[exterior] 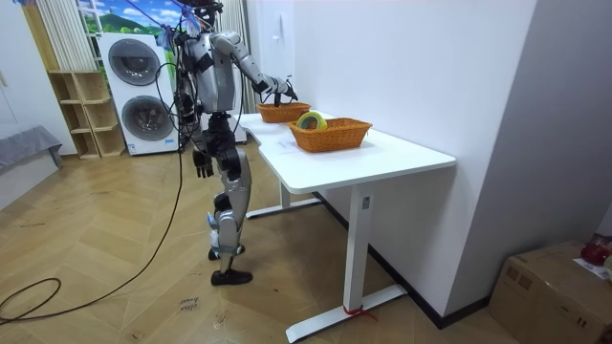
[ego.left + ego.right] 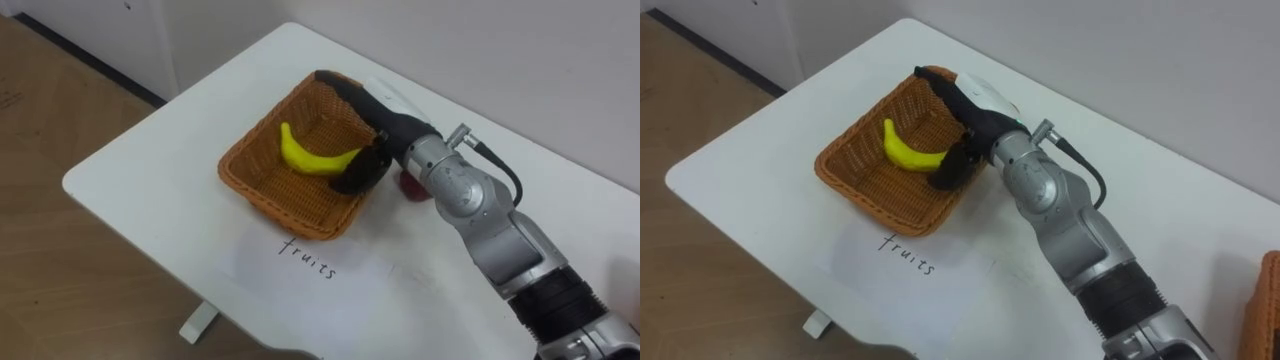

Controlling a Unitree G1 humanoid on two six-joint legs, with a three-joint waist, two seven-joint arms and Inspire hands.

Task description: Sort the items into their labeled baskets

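Placement, by the look of it: the curved yellow banana (image 2: 310, 158) lies on the floor of the brown woven wicker basket (image 2: 250, 185), which sits on the white desk (image 2: 150, 170) just above a hand-lettered white paper label (image 2: 305, 258); the right hand (image 2: 375, 120) reaches in across the basket's right rim, forearm slanting up from the lower right; its black fingers (image 2: 335, 85) stretch nearly straight along the far wall, the thumb (image 2: 355, 178) drops beside the banana's end, and nothing looks gripped; next, I'd judge, a clean lift clear of the rim without dragging the fruit; a small red thing (image 2: 410, 190) sits half hidden under the wrist, perhaps next; the left hand (image 1: 203, 164) hangs at the robot's side; a second wicker basket (image 1: 330, 134) waits further along.
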